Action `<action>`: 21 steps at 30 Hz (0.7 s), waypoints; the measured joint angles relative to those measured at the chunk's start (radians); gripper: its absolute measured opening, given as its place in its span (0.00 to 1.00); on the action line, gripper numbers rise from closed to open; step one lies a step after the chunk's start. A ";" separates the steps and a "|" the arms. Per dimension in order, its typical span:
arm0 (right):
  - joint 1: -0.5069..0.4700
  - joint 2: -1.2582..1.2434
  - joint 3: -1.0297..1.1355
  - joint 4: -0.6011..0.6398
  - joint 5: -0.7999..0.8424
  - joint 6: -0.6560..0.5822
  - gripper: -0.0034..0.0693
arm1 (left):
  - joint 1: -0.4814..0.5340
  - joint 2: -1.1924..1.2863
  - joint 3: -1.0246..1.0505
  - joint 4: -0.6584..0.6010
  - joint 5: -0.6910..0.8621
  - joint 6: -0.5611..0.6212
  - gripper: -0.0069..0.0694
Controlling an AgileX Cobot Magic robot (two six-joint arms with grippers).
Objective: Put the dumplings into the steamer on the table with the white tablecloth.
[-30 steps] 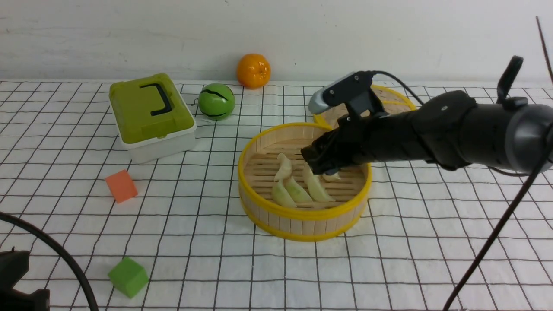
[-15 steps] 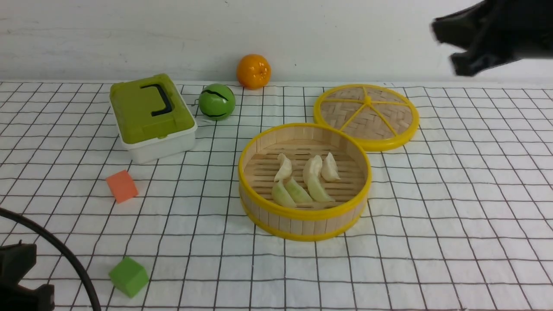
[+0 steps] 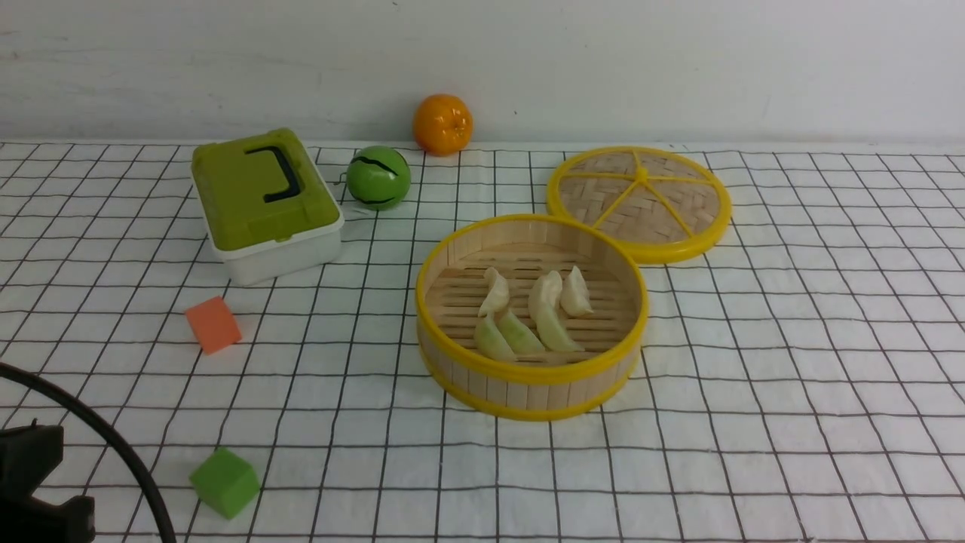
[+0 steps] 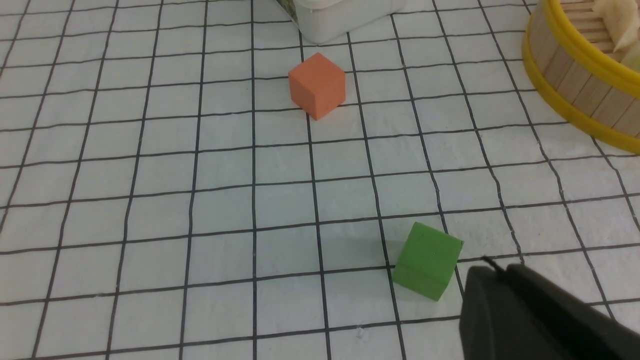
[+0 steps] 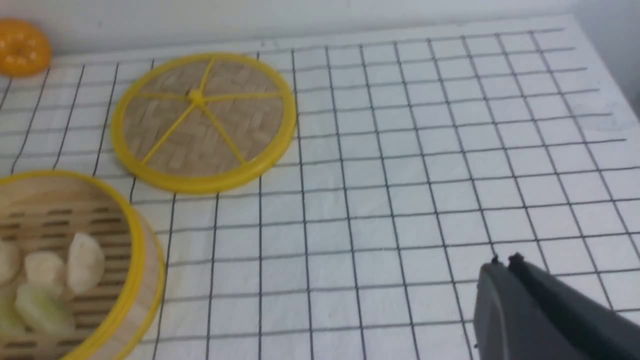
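Non-task clutter: green-lidded white box (image 3: 265, 204) with a black handle, upper left of the front frame. Green ball (image 3: 378, 177) with a black stripe just right of it, apart. Orange fruit (image 3: 442, 124) at top centre against the wall. Woven disc lid (image 3: 639, 202) with yellow spokes lies flat, upper right of centre. Orange cube (image 3: 213, 324) at mid-left, green cube (image 3: 224, 483) at lower left, well apart.

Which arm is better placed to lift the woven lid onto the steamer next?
Right, probably: the right claw, shut, hovers on the side of the lid; the left claw sits by the green cube.
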 joint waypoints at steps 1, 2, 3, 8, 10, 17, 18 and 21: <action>0.030 -0.005 0.000 -0.015 0.025 0.000 0.03 | 0.000 0.000 0.000 0.000 0.000 0.000 0.13; 0.055 -0.011 0.000 -0.031 0.042 0.000 0.03 | 0.000 0.000 0.000 0.000 0.000 0.000 0.13; 0.080 -0.022 0.000 -0.050 0.056 0.000 0.03 | 0.000 0.000 0.000 0.000 0.000 0.000 0.13; 0.183 -0.120 0.032 -0.122 0.048 0.005 0.03 | 0.000 0.000 0.000 0.000 0.000 0.000 0.13; 0.252 -0.233 0.116 -0.128 -0.011 0.005 0.03 | 0.000 0.000 0.000 0.000 0.000 0.000 0.14; 0.325 -0.598 0.515 -0.138 -0.129 0.038 0.03 | 0.000 0.000 0.000 0.000 0.000 0.000 0.14; 0.325 -0.598 0.515 -0.138 -0.131 0.039 0.04 | 0.000 0.000 0.000 0.000 0.000 0.000 0.14; 0.325 -0.733 0.731 -0.118 -0.157 0.053 0.04 | 0.000 0.000 0.000 0.000 0.000 0.000 0.14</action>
